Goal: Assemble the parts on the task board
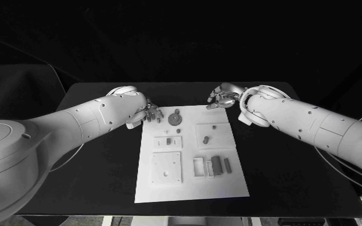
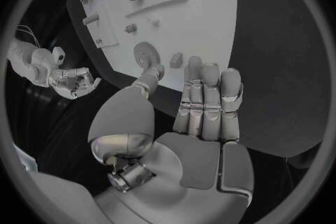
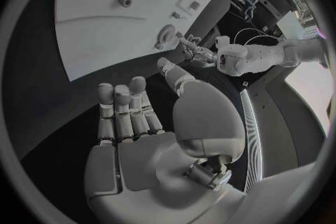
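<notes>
The white rectangular task board [image 1: 189, 153] is seen at frame centre, small grey parts [image 1: 216, 164] lying on it. The left hand [image 1: 148, 114] and right hand [image 1: 221, 99] are held empty, fingers apart, at its upper corners.

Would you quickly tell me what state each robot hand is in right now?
Left robot hand: open, holding nothing.
Right robot hand: open, holding nothing.

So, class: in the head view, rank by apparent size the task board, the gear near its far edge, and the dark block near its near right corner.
1. Task board, by far the largest.
2. Gear.
3. Dark block, close to the gear in size, so that ranking is unsure.
</notes>
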You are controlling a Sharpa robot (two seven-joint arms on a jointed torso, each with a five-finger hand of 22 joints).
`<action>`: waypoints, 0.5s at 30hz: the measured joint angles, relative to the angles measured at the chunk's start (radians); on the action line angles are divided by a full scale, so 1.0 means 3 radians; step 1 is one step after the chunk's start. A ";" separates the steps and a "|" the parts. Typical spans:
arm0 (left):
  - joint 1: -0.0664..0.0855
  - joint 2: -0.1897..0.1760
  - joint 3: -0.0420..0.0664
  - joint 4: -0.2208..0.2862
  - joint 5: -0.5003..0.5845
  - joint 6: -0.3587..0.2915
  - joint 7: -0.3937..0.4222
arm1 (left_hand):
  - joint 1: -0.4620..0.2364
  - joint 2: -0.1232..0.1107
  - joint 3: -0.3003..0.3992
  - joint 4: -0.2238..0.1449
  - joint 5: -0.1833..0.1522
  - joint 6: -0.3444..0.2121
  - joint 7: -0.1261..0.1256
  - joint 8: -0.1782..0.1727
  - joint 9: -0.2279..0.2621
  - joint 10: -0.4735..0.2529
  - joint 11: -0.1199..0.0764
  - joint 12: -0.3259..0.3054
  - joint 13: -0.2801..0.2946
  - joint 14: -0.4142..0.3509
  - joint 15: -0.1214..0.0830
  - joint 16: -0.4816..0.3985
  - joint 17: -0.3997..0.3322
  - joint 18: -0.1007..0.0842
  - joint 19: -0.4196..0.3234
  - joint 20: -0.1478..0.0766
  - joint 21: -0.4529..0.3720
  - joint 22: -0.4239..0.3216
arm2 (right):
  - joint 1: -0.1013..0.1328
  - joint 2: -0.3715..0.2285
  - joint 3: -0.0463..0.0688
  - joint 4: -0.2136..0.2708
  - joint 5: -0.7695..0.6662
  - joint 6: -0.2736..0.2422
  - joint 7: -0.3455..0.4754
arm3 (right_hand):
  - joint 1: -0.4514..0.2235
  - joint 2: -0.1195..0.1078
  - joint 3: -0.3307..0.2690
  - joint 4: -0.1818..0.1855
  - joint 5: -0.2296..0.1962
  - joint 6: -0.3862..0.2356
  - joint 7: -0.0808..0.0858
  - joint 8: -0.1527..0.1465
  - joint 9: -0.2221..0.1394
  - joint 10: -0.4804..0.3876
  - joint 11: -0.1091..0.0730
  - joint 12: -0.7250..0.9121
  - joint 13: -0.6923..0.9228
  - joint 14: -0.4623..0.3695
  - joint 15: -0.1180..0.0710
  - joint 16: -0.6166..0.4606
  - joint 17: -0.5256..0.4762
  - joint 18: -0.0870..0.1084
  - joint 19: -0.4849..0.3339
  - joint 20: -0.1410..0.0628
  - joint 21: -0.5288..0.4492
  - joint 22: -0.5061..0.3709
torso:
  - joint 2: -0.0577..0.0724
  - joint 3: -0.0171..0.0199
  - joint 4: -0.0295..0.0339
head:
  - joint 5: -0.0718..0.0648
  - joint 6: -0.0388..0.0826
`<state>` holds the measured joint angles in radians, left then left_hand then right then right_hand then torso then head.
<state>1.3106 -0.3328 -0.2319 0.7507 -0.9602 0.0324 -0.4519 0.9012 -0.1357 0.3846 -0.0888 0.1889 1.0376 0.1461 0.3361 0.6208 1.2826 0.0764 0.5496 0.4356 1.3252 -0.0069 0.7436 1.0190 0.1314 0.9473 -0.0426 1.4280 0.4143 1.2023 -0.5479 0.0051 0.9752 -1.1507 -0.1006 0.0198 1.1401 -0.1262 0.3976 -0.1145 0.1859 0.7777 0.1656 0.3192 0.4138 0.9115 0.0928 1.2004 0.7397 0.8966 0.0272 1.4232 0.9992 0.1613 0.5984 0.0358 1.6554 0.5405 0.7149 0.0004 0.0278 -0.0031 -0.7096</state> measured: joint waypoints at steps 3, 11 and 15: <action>-0.0006 0.0006 0.0000 -0.0015 -0.0007 0.0000 0.0000 | -0.0003 0.0003 0.0000 0.0000 0.0000 0.0000 0.0000 0.0000 0.0000 0.0000 0.0000 0.0000 0.0000 0.0000 0.0000 0.0000 0.0003 -0.0003 0.0000 0.0000 0.0000 0.0000 | 0.0000 0.0003 0.0000 0.0000 0.0000 0.0000 0.0000 | 0.0000 0.0000 0.0000 0.0000 0.0000 0.0000 0.0000 0.0000 0.0000 0.0000 0.0000 0.0000 0.0000 0.0000 0.0000 0.0000 0.0000 0.0000 0.0000 0.0000 0.0000 0.0000 | -0.0001 0.0000 0.0001 | -0.0001 -0.0001; -0.0027 0.0026 0.0000 -0.0032 -0.0014 0.0000 0.0017 | 0.0016 0.0046 0.0015 0.0000 0.0000 0.0000 0.0000 0.0000 -0.0002 -0.0005 -0.0005 0.0014 0.0003 0.0000 0.0000 0.0013 0.0014 0.0002 0.0000 0.0000 0.0000 0.0000 | 0.0000 0.0008 0.0000 0.0013 0.0000 0.0002 0.0000 | 0.0000 0.0000 0.0000 0.0000 0.0000 0.0000 0.0000 0.0000 0.0000 0.0000 0.0000 0.0000 0.0000 0.0000 0.0000 0.0000 0.0000 -0.0001 0.0000 0.0000 0.0000 0.0000 | -0.0002 0.0001 0.0002 | -0.0007 -0.0007; -0.0043 0.0046 0.0000 -0.0033 -0.0014 0.0000 0.0028 | 0.0043 0.0073 0.0041 -0.0021 0.0000 0.0000 0.0000 0.0000 -0.0004 -0.0011 -0.0011 0.0014 0.0003 -0.0001 -0.0001 0.0013 0.0018 0.0003 0.0000 0.0000 0.0000 0.0000 | 0.0000 0.0009 0.0000 0.0015 0.0000 0.0003 -0.0001 | 0.0000 0.0000 0.0000 0.0000 0.0000 0.0000 0.0000 0.0000 0.0000 0.0000 0.0000 0.0000 0.0000 0.0000 0.0000 0.0000 0.0000 0.0000 0.0000 0.0000 0.0000 0.0000 | -0.0002 0.0002 0.0002 | -0.0010 -0.0013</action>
<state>1.2978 -0.3191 -0.2318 0.7408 -0.9643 0.0324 -0.4434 0.9141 -0.1138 0.3968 -0.0952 0.1889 1.0376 0.1460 0.3361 0.6198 1.2793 0.0730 0.5537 0.4365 1.3248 -0.0073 0.7475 1.0244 0.1323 0.9473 -0.0425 1.4281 0.4143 1.2023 -0.5453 0.0051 0.9797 -1.1507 -0.0995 0.0196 1.1401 -0.1262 0.3976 -0.1145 0.1859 0.7777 0.1656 0.3191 0.4138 0.9115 0.0928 1.2004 0.7398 0.8966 0.0272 1.4232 0.9993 0.1613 0.5984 0.0358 1.6554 0.5406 0.7145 0.0011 0.0285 -0.0061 -0.7134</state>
